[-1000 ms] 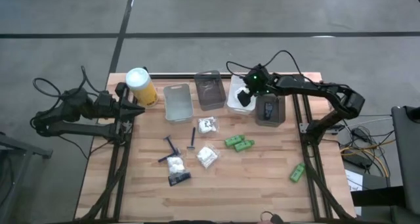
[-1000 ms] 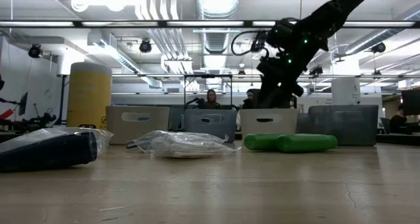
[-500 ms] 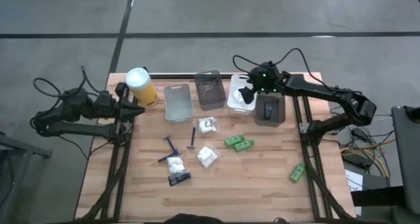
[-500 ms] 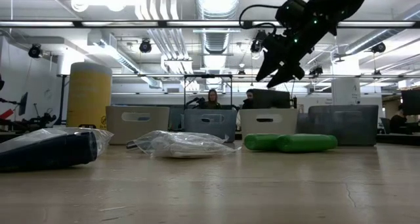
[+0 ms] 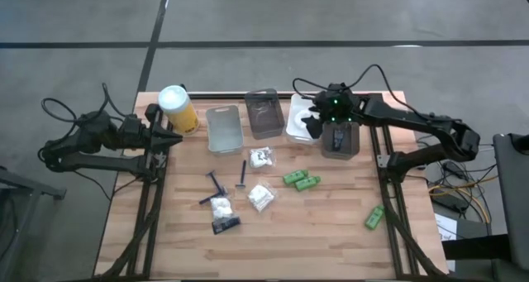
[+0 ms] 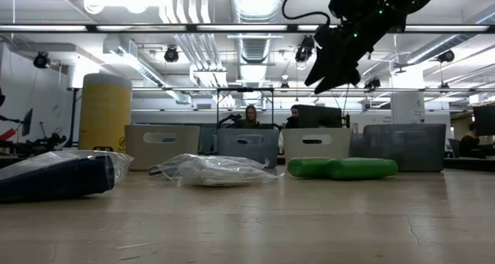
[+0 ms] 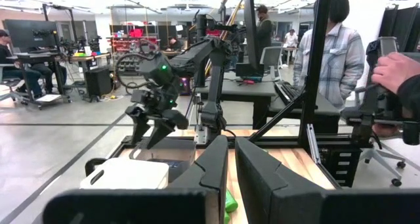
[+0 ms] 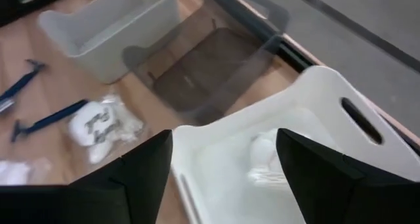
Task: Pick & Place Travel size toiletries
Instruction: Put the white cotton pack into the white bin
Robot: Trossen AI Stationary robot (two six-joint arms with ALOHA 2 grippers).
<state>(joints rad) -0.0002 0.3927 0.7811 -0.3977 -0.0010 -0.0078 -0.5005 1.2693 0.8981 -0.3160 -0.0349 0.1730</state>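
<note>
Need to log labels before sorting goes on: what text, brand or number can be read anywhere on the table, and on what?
None can be read.
White packet: dark printing on it, too blurred to read.
Yellow canister: no legible label.
Green tubes: no readable print.
Black sachet: no readable print.
White bin: unmarked.

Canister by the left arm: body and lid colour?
Yellow canister with a white lid; clearest in the high view.
</note>
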